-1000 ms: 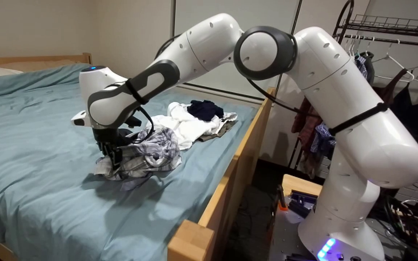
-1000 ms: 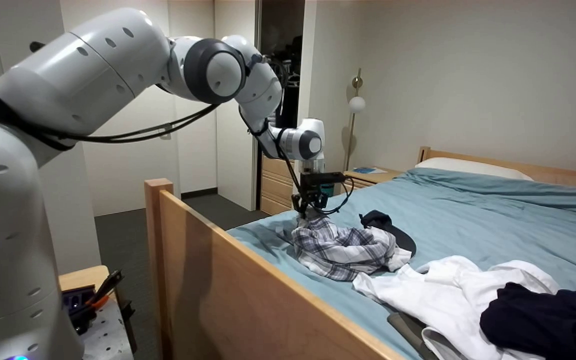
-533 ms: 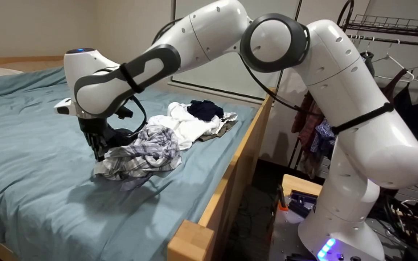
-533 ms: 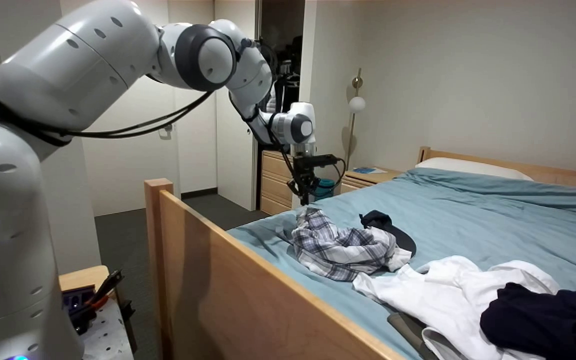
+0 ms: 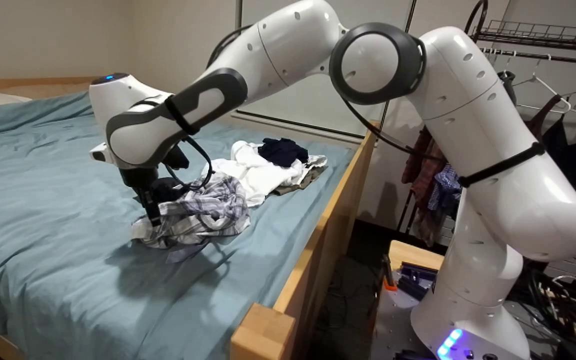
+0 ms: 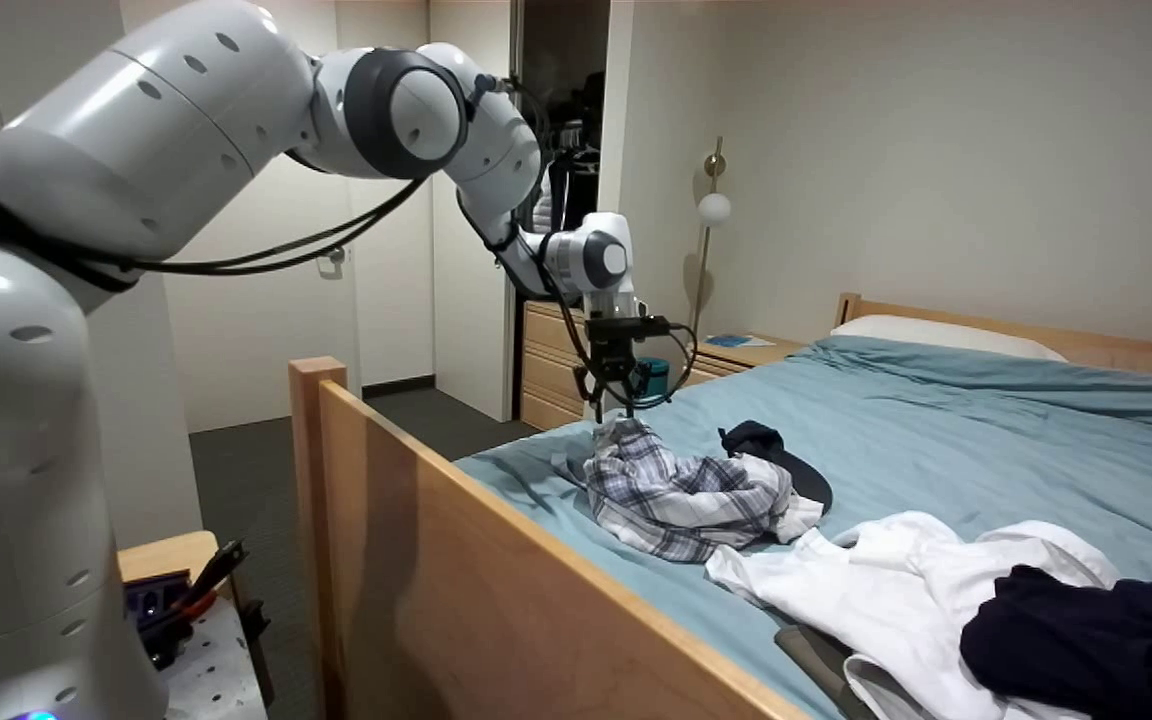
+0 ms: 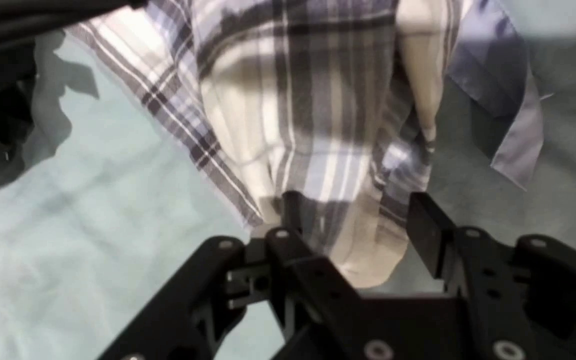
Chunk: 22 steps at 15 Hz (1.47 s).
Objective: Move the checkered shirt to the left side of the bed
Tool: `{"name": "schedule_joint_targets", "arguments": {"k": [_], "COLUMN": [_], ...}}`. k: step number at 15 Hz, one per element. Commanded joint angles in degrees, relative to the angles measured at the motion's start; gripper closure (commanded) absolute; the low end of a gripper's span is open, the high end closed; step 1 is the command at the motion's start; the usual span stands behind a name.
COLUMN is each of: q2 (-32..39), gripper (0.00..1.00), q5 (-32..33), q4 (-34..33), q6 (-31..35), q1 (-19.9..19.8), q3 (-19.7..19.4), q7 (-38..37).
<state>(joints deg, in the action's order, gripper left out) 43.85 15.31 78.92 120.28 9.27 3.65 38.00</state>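
The grey, white and purple checkered shirt [image 5: 213, 212] lies crumpled on the blue bed [image 5: 63, 260], near the footboard. In an exterior view it is a rumpled heap [image 6: 686, 500]. The wrist view shows one narrow end of the shirt [image 7: 328, 100] pointing toward the jaws. My gripper [image 5: 154, 223] points down at that end of the shirt. In an exterior view the fingertips of the gripper [image 6: 614, 415] are apart, just over the shirt's top. In the wrist view the gripper [image 7: 353, 215] is open, with shirt cloth between or just below the fingers. Contact cannot be told.
White clothing [image 6: 896, 570] lies beside the shirt, with a navy garment [image 6: 1076, 630] on it and an olive one [image 6: 821, 665] under it. A black cap [image 6: 786, 465] sits behind the shirt. The wooden footboard [image 5: 328, 220] stands between the robot base and the bed.
My gripper rose off the shirt and moved away from the robot base, then came back, still raised, over the same end, now tilted. Its fingers look wider apart than half a second ago. The shirt barely moved.
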Motion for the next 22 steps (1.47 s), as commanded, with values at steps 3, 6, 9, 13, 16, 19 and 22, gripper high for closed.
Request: {"name": "schedule_joint_targets", "arguments": {"k": [3, 6, 9, 13, 16, 19, 22], "q2": [3.5, 4.2, 4.1, 3.2, 3.4, 3.5, 2.0], "gripper": [0.41, 0.51, 0.71, 0.97, 1.0, 0.98, 0.98], "q5": [0.8, 0.8, 0.6, 1.1, 1.1, 0.8, 1.1], "q4": [-2.5, -2.4, -1.9, -0.4, -0.5, -0.6, 0.4], "q6": [-2.0, -1.7, -1.3, 0.9, 1.2, 0.6, -0.7], "q1": [-1.3, -1.5, -1.5, -1.6, -1.6, -1.7, -1.1], "q3": [0.2, 0.3, 0.6, 1.3, 1.7, 3.0, 5.1], "q7": [-2.3, -2.3, -2.1, -0.7, -0.1, 2.9, 10.1]}}
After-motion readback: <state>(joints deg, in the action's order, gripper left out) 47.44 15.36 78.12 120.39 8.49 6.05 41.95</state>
